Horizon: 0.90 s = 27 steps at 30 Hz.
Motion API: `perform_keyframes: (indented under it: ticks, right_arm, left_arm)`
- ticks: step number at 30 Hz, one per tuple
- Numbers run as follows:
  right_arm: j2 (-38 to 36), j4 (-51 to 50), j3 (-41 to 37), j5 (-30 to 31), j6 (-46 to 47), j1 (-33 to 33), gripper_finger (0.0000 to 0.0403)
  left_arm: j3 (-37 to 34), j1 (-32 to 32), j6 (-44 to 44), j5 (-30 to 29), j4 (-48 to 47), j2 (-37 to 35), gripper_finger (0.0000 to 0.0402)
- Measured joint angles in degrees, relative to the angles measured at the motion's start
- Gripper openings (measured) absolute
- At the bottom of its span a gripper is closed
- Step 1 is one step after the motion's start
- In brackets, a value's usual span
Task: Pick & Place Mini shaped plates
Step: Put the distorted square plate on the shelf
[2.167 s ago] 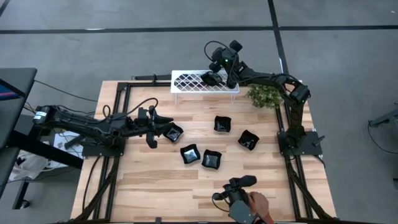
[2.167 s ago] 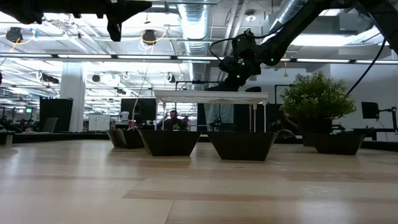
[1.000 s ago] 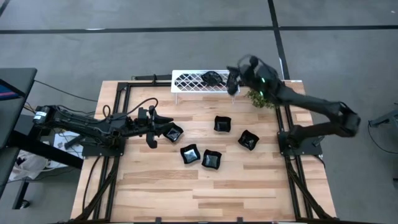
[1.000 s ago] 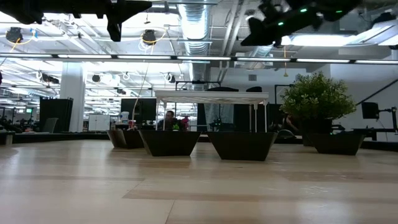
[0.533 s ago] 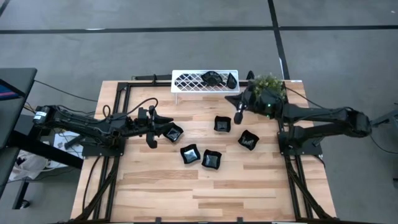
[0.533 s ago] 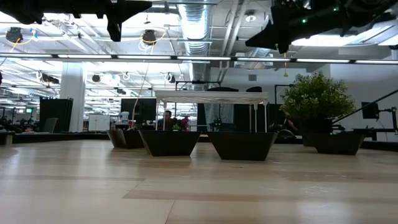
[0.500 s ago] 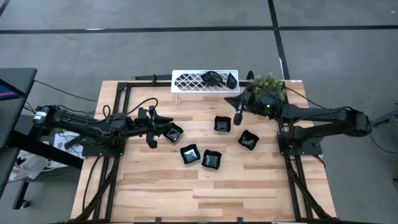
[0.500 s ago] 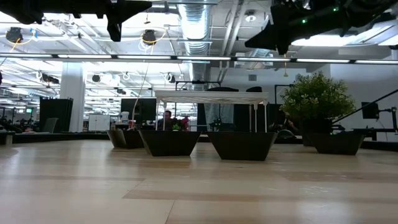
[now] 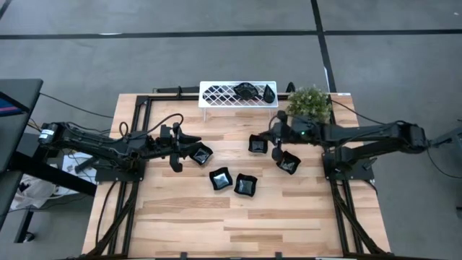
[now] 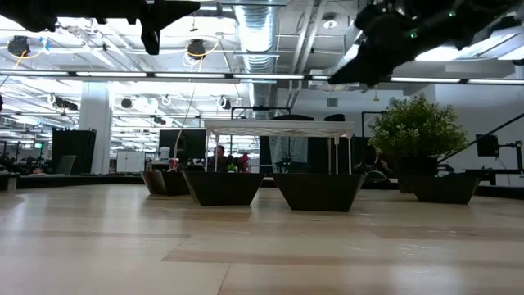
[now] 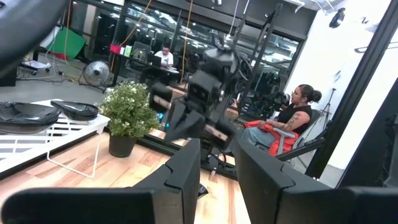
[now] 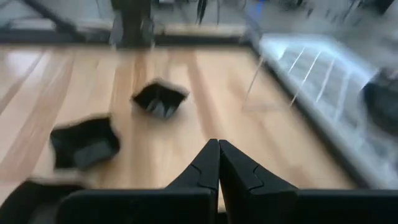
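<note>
Five small black mini shaped plates lie on the wooden table: one just ahead of my left gripper, two in the middle, two at the right. Two more rest on the white lattice rack at the far edge. My left gripper points level and stands open with nothing between its fingers. My right gripper is shut and bare, slanting down above the gap between the two right-hand plates.
A green potted plant stands at the far right, beside the rack's right end. Black frame rails run along the table's left and right sides. Bare wood lies toward the near edge. People sit in the room beyond the table.
My right gripper has come away from the rack's right end toward the near edge and down, tipping downward, and now hangs over the right-hand plates. It has stayed shut. A second plate shows uncovered on the rack where the gripper was.
</note>
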Motion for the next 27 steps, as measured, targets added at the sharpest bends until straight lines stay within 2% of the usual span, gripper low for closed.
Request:
perform_keyframes:
  ticks: [6,16,19,23,27]
  right_arm:
    - [2.54,-7.42,-0.03,-0.01,4.27,2.97,0.0000]
    - [4.74,-6.65,-0.01,0.07,6.65,7.74,0.0000]
    - [4.11,-5.66,-0.01,0.11,6.67,9.01,0.0000]
    - [4.15,-5.17,0.01,0.17,6.65,10.23,0.0000]
    - [4.76,-4.35,0.00,0.17,6.63,10.46,0.0000]
  left_arm:
    - [0.00,0.00,0.00,0.00,0.00,0.00,0.0102]
    - [0.00,0.04,0.15,-0.02,4.70,-0.01,0.0102]
    - [0.00,1.07,3.31,0.03,7.14,-0.02,0.0102]
    - [0.00,3.05,2.90,-2.59,8.67,-0.04,0.0102]
    - [-0.01,6.34,6.17,-5.17,10.05,0.02,0.0102]
